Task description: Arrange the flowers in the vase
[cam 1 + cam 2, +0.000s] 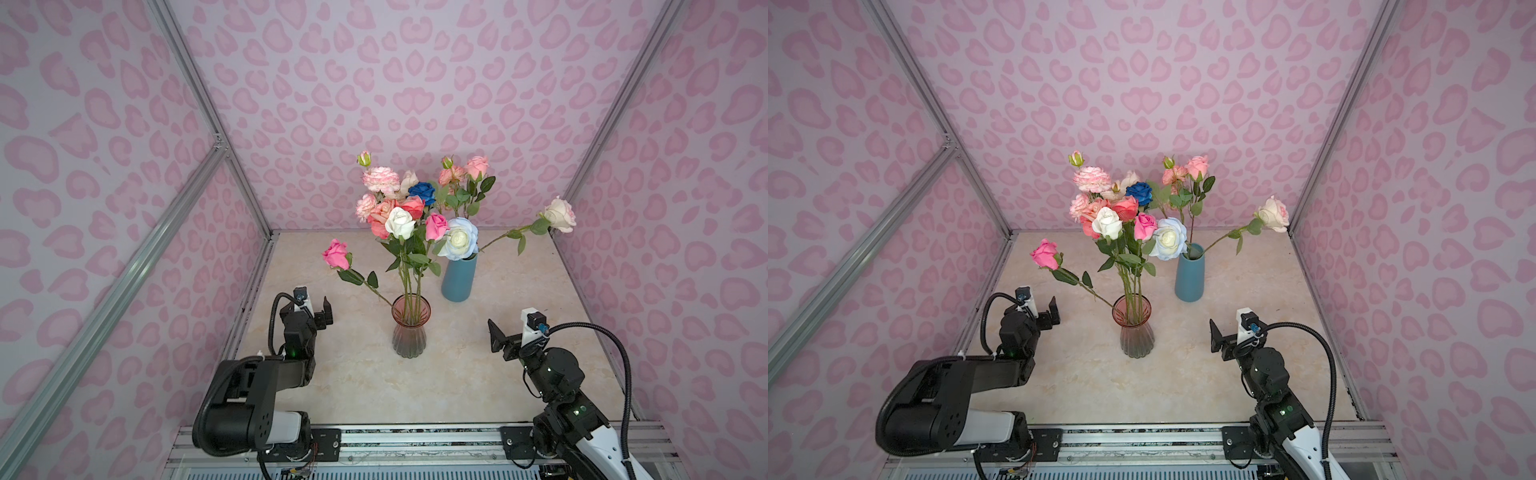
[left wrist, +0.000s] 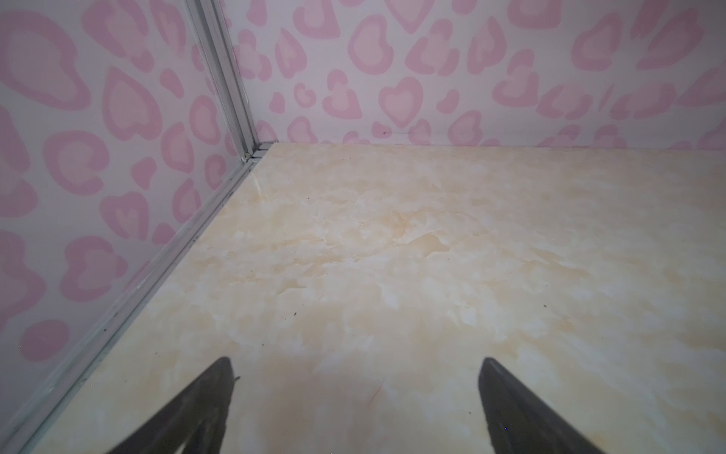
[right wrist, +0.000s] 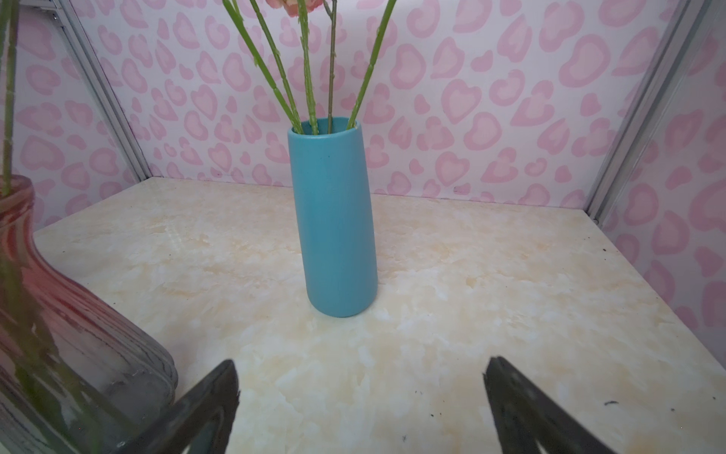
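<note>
Your left gripper [image 2: 355, 367] and right gripper [image 3: 361, 367] both gape wide, empty. The flowers [image 1: 401, 208] stand in 2 vases: blue vase [image 3: 334, 220] ahead of the right fingers [image 3: 208, 397], glass vase [image 1: 410, 332] between both grippers. Tug a leaning stem sideways and you could topple either.

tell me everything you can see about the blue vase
The blue vase is a tall, plain cylinder, matte teal and opaque, ceramic by the look, with a rounded bottom edge and an open mouth. It stands upright on the marble-patterned table, toward the back, to the right of the glass vase and apart from it. Several thin green stems rise from its mouth and fan out. One of them, bearing a cream rose, leans far out to the right. Nothing else touches it.
</note>
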`<state>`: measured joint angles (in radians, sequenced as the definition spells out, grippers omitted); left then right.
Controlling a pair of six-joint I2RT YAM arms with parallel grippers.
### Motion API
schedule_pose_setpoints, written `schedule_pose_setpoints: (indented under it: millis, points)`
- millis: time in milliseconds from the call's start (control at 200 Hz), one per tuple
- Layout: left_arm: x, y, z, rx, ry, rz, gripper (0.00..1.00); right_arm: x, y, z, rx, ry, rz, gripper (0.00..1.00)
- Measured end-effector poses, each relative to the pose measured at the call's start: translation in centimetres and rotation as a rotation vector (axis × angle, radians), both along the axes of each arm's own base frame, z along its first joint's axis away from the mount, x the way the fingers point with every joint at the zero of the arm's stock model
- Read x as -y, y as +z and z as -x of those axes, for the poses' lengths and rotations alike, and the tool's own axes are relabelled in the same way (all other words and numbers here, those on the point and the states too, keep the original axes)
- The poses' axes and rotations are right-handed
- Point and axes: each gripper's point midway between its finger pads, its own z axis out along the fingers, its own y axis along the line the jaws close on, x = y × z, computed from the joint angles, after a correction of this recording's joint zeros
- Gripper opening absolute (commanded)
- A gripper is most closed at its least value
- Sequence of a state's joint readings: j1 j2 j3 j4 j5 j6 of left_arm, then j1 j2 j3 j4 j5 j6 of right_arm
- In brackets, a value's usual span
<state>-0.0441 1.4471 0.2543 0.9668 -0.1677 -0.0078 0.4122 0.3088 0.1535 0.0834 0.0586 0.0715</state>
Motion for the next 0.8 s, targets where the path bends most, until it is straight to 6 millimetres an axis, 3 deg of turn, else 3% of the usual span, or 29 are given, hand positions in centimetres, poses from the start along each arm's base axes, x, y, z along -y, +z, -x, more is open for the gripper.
schedule_pose_setpoints:
  millis: [125,325,495,600,800]
  points:
    - [-1.4,1.9,-1.7,0.056,0.041,0.034,0.98,-0.2,0.6,-0.3,-0.008,0.003,0.001,0.98]
    - [-1.2,1.6,-1.7,0.045,0.031,0.052,0.98,-0.7,0.7,-1.3,0.06,0.022,0.095,0.99]
    - [-1.2,1.6,-1.7,0.043,0.032,0.056,0.98,-0.9,-1.0,-3.0,0.085,0.027,0.312,0.99]
    - [-1.2,1.5,-1.7,0.042,0.032,0.056,0.98,-0.7,-3.3,-4.7,0.039,0.018,0.419,0.99]
    - [-1.2,1.5,-1.7,0.042,0.032,0.056,0.98,1.9,-7.6,-7.6,-0.056,-0.077,0.48,1.0]
